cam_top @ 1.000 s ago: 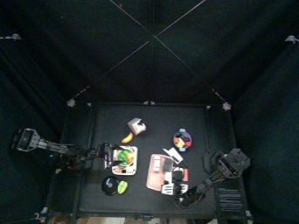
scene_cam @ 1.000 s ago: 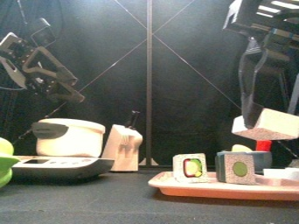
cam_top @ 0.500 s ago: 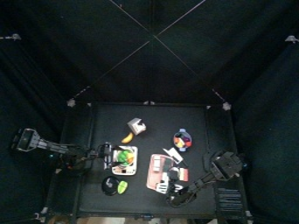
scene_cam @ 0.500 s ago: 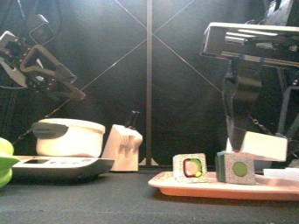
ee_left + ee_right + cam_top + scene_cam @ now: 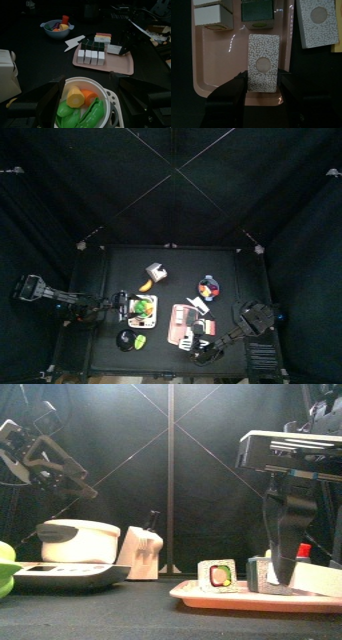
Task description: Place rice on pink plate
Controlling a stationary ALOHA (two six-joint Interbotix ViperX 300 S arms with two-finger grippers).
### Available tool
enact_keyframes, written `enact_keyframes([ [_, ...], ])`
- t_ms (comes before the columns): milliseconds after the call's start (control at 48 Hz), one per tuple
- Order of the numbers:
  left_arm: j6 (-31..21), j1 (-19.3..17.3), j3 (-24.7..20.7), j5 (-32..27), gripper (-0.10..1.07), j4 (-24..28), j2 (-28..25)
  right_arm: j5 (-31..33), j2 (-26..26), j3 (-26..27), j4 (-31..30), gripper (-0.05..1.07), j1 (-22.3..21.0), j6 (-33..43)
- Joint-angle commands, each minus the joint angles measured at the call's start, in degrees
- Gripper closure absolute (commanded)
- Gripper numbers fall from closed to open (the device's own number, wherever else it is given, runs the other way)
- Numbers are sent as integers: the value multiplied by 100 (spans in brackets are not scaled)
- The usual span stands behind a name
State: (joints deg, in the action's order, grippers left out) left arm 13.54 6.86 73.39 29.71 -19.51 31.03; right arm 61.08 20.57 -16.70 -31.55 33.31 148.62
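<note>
Right wrist view shows you the rice [image 5: 264, 63], a white speckled block with an oval mark in its middle, lying flat over the pink plate [image 5: 221, 65] between your right fingers [image 5: 263, 86], which stand spread on either side of its near end; whether they press on it or have let go, you cannot tell from here. Further along the plate sit a pale block [image 5: 212, 13] and a dark green one [image 5: 256, 11], and a second speckled block [image 5: 317, 22] lies off the plate on the dark surface [image 5: 314, 75]. From the front, your right arm hangs down over the plate's right end [image 5: 247, 598], beside two small rolls [image 5: 217, 574]. Your left fingers [image 5: 85, 92] hover apart above a white bowl of vegetables [image 5: 87, 102] on the left, well away from the plate.
</note>
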Motion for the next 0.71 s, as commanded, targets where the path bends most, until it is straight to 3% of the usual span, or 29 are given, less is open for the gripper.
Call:
enact_keyframes([
  [0, 0, 9, -88, 26, -5, -9, 0, -9, -114, 35, -9, 36, -35, 53],
  [250, 0, 9, -88, 26, -5, 0, 0, -9, -88, 26, -70, 34, -44, 53],
  [688, 0, 9, -105, 26, -5, 0, 0, 18, -114, 53, -123, 18, -26, 18],
])
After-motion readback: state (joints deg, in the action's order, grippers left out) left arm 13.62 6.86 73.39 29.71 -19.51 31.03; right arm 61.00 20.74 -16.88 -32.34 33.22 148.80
